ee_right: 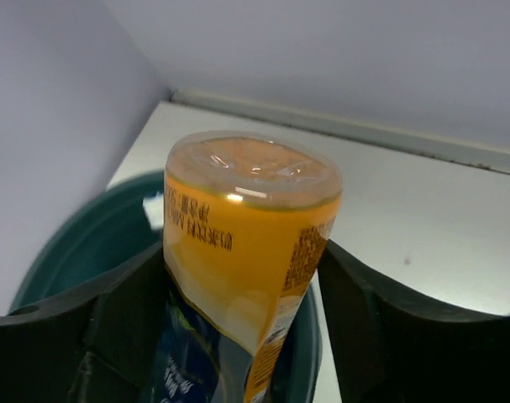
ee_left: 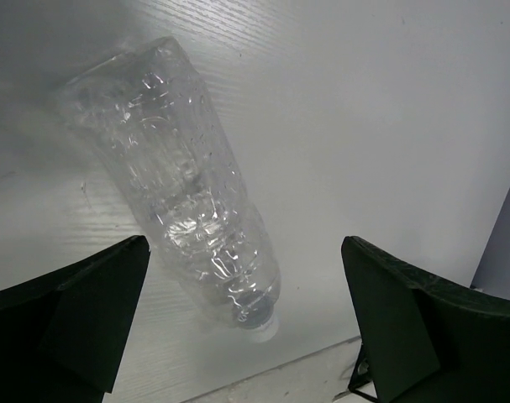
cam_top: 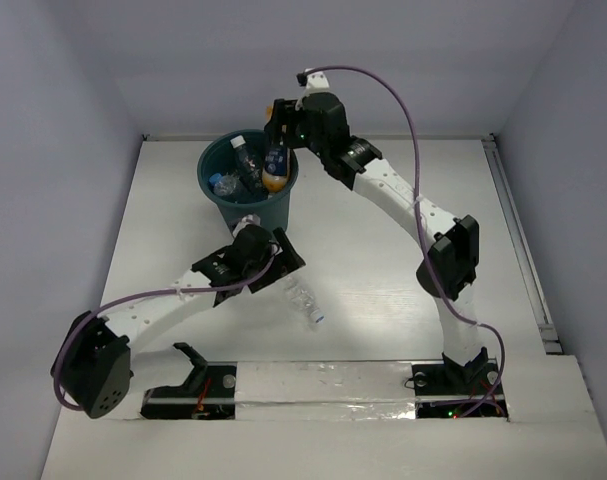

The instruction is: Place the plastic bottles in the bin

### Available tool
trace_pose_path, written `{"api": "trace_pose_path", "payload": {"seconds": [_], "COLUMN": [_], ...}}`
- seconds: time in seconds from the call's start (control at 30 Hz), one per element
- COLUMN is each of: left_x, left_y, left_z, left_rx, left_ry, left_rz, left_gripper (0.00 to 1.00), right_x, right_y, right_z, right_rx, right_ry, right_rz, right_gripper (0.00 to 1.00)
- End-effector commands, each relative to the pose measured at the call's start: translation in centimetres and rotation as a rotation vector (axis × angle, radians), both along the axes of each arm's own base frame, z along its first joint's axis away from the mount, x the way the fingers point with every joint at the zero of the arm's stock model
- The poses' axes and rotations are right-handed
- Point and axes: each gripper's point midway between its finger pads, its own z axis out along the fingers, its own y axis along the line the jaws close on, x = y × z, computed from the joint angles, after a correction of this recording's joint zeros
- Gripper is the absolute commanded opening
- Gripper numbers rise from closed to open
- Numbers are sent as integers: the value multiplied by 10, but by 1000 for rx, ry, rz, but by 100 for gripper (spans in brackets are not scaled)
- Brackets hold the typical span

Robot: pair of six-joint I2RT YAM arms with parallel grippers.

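Two sets of jaws show. The right jaws are clamped on the orange bottle [ee_right: 246,243], a dark finger [ee_right: 112,327] pressed against each flank. The bottle's base points up at the wrist camera, and its dark label sits on the lower part. It hangs tilted over the 3 o'clock side of the bin [cam_top: 202,163], above the rim and not resting on it.

Inside the bin lie other plastic bottles [cam_top: 241,150], clear ones with bits of blue label among them. They are heaped, so I cannot count them exactly.

The left jaws are spread wide apart and hold nothing. In the wrist view one clear crinkled bottle [ee_left: 187,201] lies on its side on the table [cam_top: 363,300] between and beyond the two fingers [ee_left: 70,319], touching neither. From above, its white cap end points toward 5 o'clock, and it lies just at 5 o'clock from the left jaws.

The bin stands at 11 o'clock from those jaws, and the left wrist is close against its base. The right arm [cam_top: 393,195] reaches in from 4 o'clock, its wrist at the bin's far rim.

One orange bottle is held and one clear bottle lies on the table.

A purple cable [cam_top: 403,110] loops over the right arm and another trails along the left. A silvery tape strip [cam_top: 323,385] runs along the near edge between the two bases.
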Motion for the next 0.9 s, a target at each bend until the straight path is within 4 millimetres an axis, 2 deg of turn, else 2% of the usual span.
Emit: {"api": "trace_pose_path", "payload": {"seconds": [0.0,0.13,0.17,0.27,0.3,0.37,0.4,0.43,0.5,0.53,0.57,0.6,0.63,0.67,0.7,0.73,0.77,0.8,0.83,0.87], "left_x": [9,15,16,19,21,24,26,27,31,31,33,33,34,34,34,34,33,32,31,29], "left_y": [-5,-2,-2,2,2,5,5,7,14,16,19,20,20,20,20,20,21,18,16,13], "left_z": [-7,-23,-25,-35,-36,-44,-44,-47,-55,-59,-63,-65,-65,-68,-68,-68,-63,-59,-54,-45], "left_rx": [-3,32,40,81,86,115,123,138,176,184,202,205,205,209,207,207,203,202,202,199], "left_ry": [-15,4,6,23,23,30,28,31,34,38,36,38,39,43,49,48,44,38,29,6], "left_rz": [14,47,52,69,73,85,94,101,140,148,162,170,173,176,182,184,186,180,178,169], "left_gripper": [99,99,99,99,99,99,98,98,95,94,91,82,78,74,63,56,51,47,46,44], "right_x": [-19,-36,-39,-50,-61,-72,-88,-92,-107,-125,-130,-136,-154,-161,-166,-174,-191,-196,-203,-218], "right_y": [-2,-3,-5,-14,-21,-29,-44,-48,-60,-77,-82,-92,-109,-118,-124,-131,-147,-155,-162,-174], "right_z": [52,66,71,83,101,100,123,104,105,122,96,90,103,97,65,59,69,43,37,42], "right_rx": [40,38,42,51,72,71,99,76,82,107,78,74,105,107,72,76,103,77,86,110], "right_ry": [-132,-137,-139,-136,-156,-144,-177,-144,-148,-173,-131,-123,-143,-137,-88,-80,-100,-61,-49,-58], "right_rz": [21,60,63,63,69,74,71,71,71,64,58,38,26,15,6,0,-7,-20,-30,-34], "right_gripper": [74,97,99,100,100,100,100,100,100,99,99,99,97,96,96,96,96,96,96,95]}}
